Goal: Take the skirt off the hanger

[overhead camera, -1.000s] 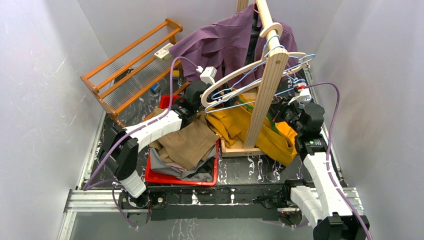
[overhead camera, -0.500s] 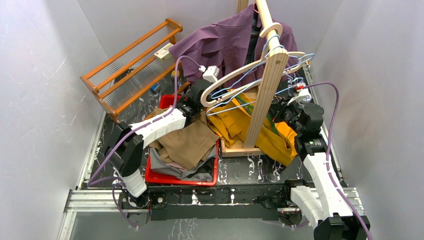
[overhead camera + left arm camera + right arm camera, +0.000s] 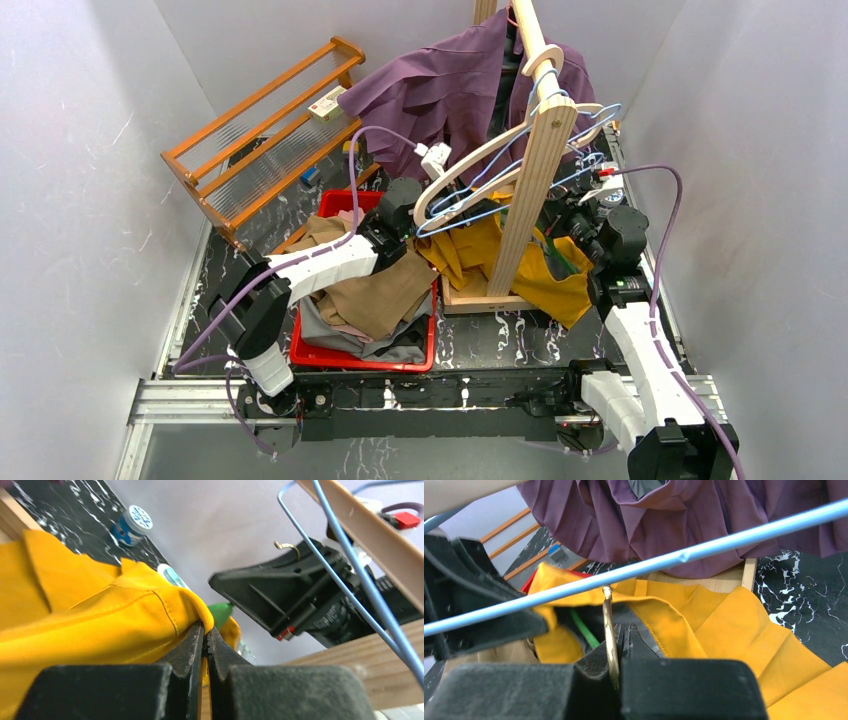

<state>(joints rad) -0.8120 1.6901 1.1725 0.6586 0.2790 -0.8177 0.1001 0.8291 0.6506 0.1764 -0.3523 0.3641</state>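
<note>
The yellow skirt (image 3: 468, 252) hangs bunched around the foot of the wooden stand. In the left wrist view my left gripper (image 3: 205, 628) is shut on a folded edge of the skirt (image 3: 100, 615); from above, the left gripper (image 3: 418, 232) sits at the skirt's left side. My right gripper (image 3: 624, 630) is shut on the brass hook (image 3: 608, 615) of the hanger, whose green bar (image 3: 583, 627) runs under the skirt (image 3: 724, 625). Seen from above, the right gripper (image 3: 566, 224) is just right of the upright. Most of the hanger is hidden by cloth.
A wooden upright (image 3: 530, 190) carries a white hanger (image 3: 470, 165) and blue wire hangers (image 3: 684, 556) between the grippers. A purple garment (image 3: 440, 90) hangs behind. A red bin (image 3: 360, 358) holds brown and grey clothes. A wooden rack (image 3: 265, 130) stands at the back left.
My left gripper has shut on the skirt's edge and shifted right toward the upright. The white and blue hangers have turned a little. The right arm has held still.
</note>
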